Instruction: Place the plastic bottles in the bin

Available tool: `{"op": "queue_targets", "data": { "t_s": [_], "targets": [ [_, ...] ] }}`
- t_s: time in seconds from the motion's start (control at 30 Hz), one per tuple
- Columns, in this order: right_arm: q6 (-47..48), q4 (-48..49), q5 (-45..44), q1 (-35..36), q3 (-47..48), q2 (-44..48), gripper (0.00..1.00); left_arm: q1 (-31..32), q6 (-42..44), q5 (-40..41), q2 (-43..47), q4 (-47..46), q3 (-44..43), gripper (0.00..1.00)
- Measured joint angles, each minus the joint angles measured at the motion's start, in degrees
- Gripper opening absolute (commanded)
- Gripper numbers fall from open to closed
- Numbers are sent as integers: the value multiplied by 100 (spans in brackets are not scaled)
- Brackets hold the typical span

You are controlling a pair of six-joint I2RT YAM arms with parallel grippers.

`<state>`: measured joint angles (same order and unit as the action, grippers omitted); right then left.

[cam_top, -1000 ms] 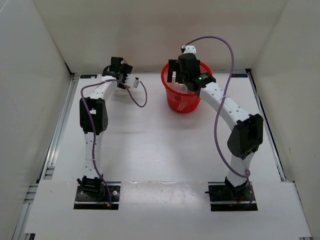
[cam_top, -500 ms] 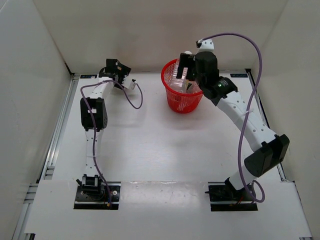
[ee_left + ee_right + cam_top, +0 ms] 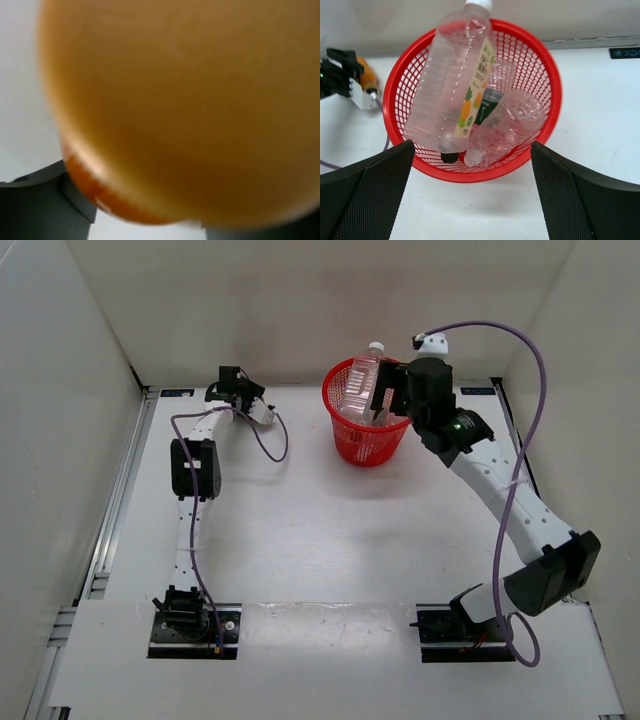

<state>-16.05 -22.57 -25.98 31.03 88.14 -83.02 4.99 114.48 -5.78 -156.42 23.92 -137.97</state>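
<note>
The red mesh bin [image 3: 365, 435] stands at the back of the table. Inside it a large clear bottle [image 3: 450, 85] with a green and yellow label leans on the rim, white cap up. A crumpled clear bottle [image 3: 507, 125] and a black-labelled one [image 3: 487, 105] lie beside it. My right gripper [image 3: 472, 150] hovers open and empty over the bin's right side. At the back left, my left gripper [image 3: 240, 390] has its jaws against an orange bottle [image 3: 180, 110] that fills the left wrist view. That bottle [image 3: 367, 75] also shows in the right wrist view.
White walls close in the table at the back and on both sides, and the left gripper works close to the back wall. A purple cable [image 3: 275, 435] loops from the left arm over the table. A metal rail [image 3: 120, 490] runs along the left edge.
The right gripper has risen and drawn back to the right from above the bin, where the large bottle now leans. The left gripper's jaws have narrowed onto the orange bottle.
</note>
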Motion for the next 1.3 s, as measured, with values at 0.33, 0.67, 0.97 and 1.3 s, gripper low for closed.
{"op": "queue_targets", "data": {
  "t_s": [0.33, 0.67, 0.97, 1.3],
  "targets": [
    [-138, -52, -83, -57, -133, 247, 100, 63, 35, -120, 304, -243, 568, 10],
    [-439, -433, -463, -144, -568, 831, 100, 540, -2686, -664, 1829, 188, 796, 10],
    [-1001, -802, -890, -280, -1578, 2347, 100, 649, -7897, -2129, 4159, -81, 205, 10],
    [-1661, -1670, -1202, -278, -2100, 3261, 100, 2074, -10507, -3534, 3510, -293, -577, 10]
  ]
}}
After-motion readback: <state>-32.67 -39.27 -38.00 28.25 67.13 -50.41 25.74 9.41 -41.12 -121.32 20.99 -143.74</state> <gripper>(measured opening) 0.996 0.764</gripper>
